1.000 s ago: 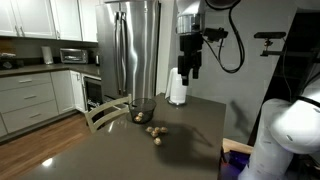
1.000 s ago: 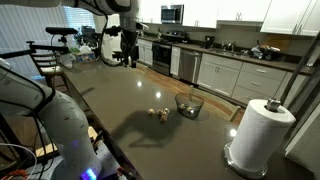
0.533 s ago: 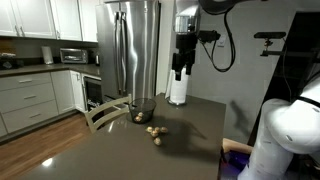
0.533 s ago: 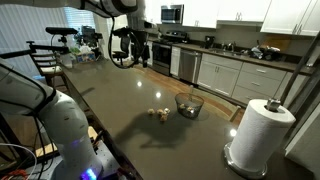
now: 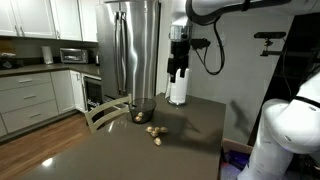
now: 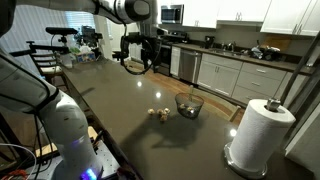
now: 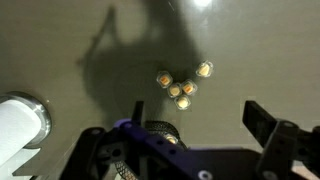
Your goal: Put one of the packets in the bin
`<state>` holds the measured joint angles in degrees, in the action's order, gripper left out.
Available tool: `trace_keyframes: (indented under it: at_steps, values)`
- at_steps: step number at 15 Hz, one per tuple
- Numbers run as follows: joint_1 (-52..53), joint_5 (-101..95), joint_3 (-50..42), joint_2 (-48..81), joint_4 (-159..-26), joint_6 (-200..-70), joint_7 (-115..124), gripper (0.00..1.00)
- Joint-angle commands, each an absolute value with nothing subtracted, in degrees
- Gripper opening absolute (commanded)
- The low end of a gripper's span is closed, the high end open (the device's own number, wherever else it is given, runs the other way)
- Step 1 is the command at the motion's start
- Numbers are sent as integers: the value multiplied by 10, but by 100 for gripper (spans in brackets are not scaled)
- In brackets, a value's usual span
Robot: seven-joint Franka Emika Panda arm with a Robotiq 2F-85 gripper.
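Several small yellow packets (image 5: 154,132) lie in a cluster on the dark table; they also show in the other exterior view (image 6: 157,114) and in the wrist view (image 7: 183,85). The bin (image 5: 140,113) is a small mesh bowl beside them (image 6: 188,104). In the wrist view the gripper body partly hides the bin (image 7: 158,130). My gripper (image 5: 177,75) hangs high above the table, open and empty (image 6: 147,62). In the wrist view its jaws stand wide apart (image 7: 198,116), with the packets just beyond them.
A white paper towel roll (image 5: 178,90) stands on the table near the arm (image 6: 258,135) and shows at the left of the wrist view (image 7: 20,120). A steel fridge (image 5: 135,50) and kitchen cabinets (image 5: 30,95) lie beyond the table.
The arm has swung sideways above the table, carrying the open gripper closer to a spot over the packets and bin. Nothing on the table moved.
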<state>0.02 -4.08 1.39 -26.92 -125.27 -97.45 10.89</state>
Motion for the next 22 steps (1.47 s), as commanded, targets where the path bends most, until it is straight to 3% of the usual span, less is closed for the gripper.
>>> trace_keyframes:
  at_steps: [1,22]
  values:
    - [-10,-49,1,-233,-1243,-1005,73,100]
    - [-38,-74,-38,-108,-1287,-1220,29,100]
